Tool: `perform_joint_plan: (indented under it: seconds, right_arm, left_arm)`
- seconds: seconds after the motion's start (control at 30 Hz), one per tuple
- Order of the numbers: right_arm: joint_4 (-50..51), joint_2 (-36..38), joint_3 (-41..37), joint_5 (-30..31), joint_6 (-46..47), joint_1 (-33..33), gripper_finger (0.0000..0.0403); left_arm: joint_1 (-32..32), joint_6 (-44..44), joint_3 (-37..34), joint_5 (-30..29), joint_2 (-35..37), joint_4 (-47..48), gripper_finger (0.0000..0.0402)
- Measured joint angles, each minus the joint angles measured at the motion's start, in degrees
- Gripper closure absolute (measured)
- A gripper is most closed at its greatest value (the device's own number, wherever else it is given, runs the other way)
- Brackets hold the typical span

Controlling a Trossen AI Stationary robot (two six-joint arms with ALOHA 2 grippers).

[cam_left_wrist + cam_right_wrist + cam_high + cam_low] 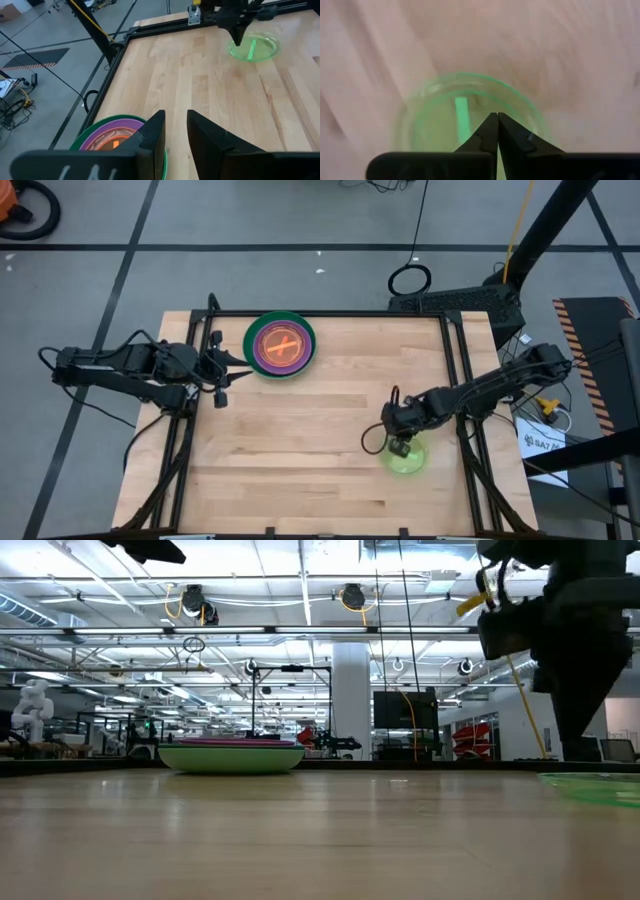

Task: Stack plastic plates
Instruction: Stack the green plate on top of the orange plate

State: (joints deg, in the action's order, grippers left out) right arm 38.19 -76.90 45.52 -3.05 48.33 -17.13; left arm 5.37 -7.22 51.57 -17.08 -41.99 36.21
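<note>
One lime green plate (pixel 406 457) is left alone on the desk (pixel 320 450), near my right side. My right pincer (pixel 400 446) hangs just over it, pinched shut, holding nothing. My left pincer (pixel 222 370) waits a little open, empty, beside the stack of plates (pixel 280 345) at the far edge. I think I must open, grab the rim, and carry it over there.

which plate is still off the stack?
The small lime green plate, alone on the table's right side, directly under the right gripper, whose fingers are shut. The other plates sit nested in the stack at the far edge, by the left gripper.
</note>
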Motion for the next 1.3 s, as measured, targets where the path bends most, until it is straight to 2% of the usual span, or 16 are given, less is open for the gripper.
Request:
perform_joint_plan:
  seconds: [0.1, 0.17, 0.27, 0.37, 0.67, 1.3]
  right_arm:
    - [0.0, 0.0, 0.0, 0.2, -19.5, 0.1, 0.0391]
    - [0.1, -0.6, 0.0, 1.8, -28.5, 0.1, 0.0377]
    - [-0.1, -2.1, 0.0, 5.0, -38.3, 0.2, 0.0350]
    - [-0.2, -3.8, 0.0, 6.4, -43.1, 0.4, 0.0323]
    - [-1.0, -7.3, 0.0, 5.9, -42.8, 0.8, 0.0273]
    - [-4.7, -10.4, 0.0, -2.0, -44.6, 4.0, 0.0272]
  left_arm:
    - [0.0, 0.0, 0.0, 0.0, 0.0, 0.0, 0.0314]
    - [0.0, 0.0, 0.0, 0.0, 0.0, 0.0, 0.0314]
    - [0.0, 0.1, 0.0, 0.0, 0.0, 0.0, 0.0314]
    - [0.0, 0.2, 0.0, 0.0, 0.0, 0.0, 0.0314]
    - [0.0, 0.2, 0.0, 0.0, 0.0, 0.0, 0.0314]
    - [0.0, -0.2, 0.0, 0.0, 0.0, 0.1, 0.0314]
